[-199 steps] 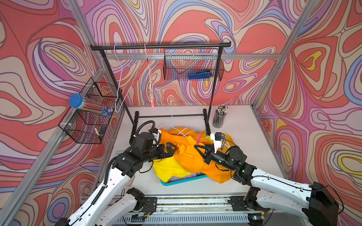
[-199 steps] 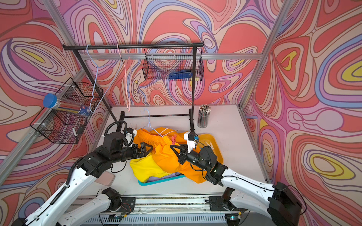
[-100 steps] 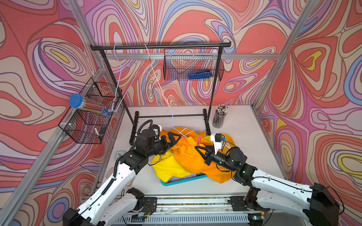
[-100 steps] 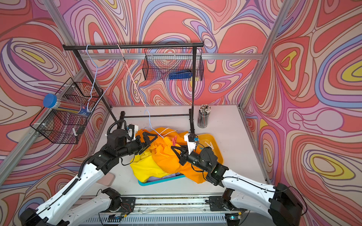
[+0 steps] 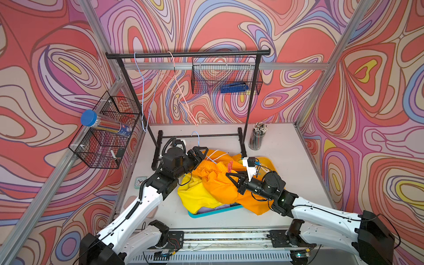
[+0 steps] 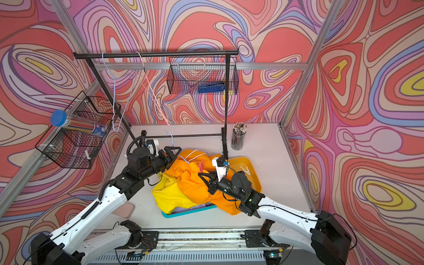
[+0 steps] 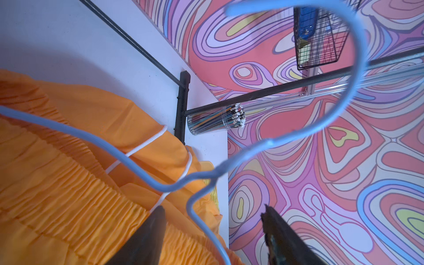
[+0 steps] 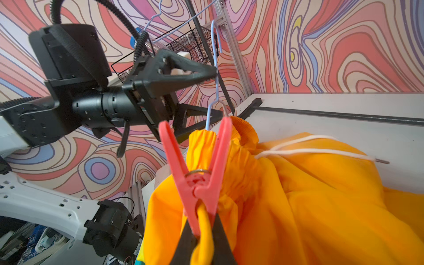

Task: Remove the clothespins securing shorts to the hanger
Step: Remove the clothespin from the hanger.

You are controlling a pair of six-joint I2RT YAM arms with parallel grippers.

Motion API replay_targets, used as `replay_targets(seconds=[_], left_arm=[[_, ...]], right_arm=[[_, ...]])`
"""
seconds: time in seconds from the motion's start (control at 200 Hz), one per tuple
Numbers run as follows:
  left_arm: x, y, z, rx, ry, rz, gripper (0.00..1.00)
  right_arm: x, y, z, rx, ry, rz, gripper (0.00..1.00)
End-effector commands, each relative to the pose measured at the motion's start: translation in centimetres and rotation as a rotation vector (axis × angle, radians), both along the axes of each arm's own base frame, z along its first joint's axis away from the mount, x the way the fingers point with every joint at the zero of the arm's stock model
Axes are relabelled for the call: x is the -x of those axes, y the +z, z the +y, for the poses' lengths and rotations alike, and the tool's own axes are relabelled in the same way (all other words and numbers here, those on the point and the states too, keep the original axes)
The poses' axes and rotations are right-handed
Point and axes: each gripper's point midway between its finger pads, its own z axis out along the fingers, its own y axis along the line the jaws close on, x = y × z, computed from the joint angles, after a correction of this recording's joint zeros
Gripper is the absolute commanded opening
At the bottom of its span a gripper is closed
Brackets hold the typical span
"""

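Right, the action is at the heap of shorts in the middle of the bench (image 5: 293,146). The orange shorts (image 5: 218,183) lie on top, spilling over the yellow shorts (image 5: 192,195). A sliver of lilac fabric (image 5: 207,209) peeks out underneath, in the teal tray (image 5: 215,213).

One pink clothespin (image 8: 197,183) is on show. It stands up from the gathered orange waistband, handles spread in a V, nose clamped down on the cloth. A white drawstring (image 8: 309,151) trails loose across the orange fabric beside it.

The right gripper (image 8: 203,245) is pinched tight on a fold of the orange shorts right at the clip's nose, its fingers almost meeting. Whether they also touch the pink plastic is hard to tell.

Over to the left gripper (image 7: 213,207) — its jaws are apart, roughly half spread. They straddle the pale blue hanger (image 7: 137,164) just under its hook, and the wire runs between the two fingers. From the left wrist view, neither fingertip (image 8: 212,72) touches the hanger's neck. It hasn't clamped on the hanger.

The hanger's shoulders run down into the orange waistband, and its hook rises clear of the pile, close to the base bar of the black rack (image 5: 183,54).

Behind the right arm sits a yellow tray (image 6: 255,179) — a white clothespin (image 6: 245,169) lies loose inside it.
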Motion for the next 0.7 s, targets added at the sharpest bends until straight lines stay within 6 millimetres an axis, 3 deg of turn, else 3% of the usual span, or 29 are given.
replay_targets(seconds=[0.0,0.155,0.26,0.391,0.536,0.696], left_arm=[[-1.0,1.1,-0.4,0.055,0.011,-0.023,0.55],[-1.8,0.6,-0.7,0.109,0.03,-0.019,0.19],[-1.9,0.7,-1.1,0.118,0.014,-0.014,0.0],[-1.6,0.6,-1.4,0.126,-0.006,-0.005,0.0],[-0.7,0.6,-0.7,0.111,0.001,-0.013,0.0],[0.4,1.1,0.4,0.049,0.013,-0.044,0.0]], right_arm=[[0.4,2.1,0.1,-0.035,0.019,-0.05,0.0],[0.6,2.2,0.1,-0.033,0.027,-0.051,0.0],[0.6,2.1,0.0,-0.037,0.025,-0.044,0.0],[0.8,2.0,0.1,-0.04,0.034,-0.036,0.0],[1.2,2.2,0.0,-0.052,0.048,-0.026,0.24],[2.2,2.9,-0.1,-0.045,0.092,-0.01,0.41]])
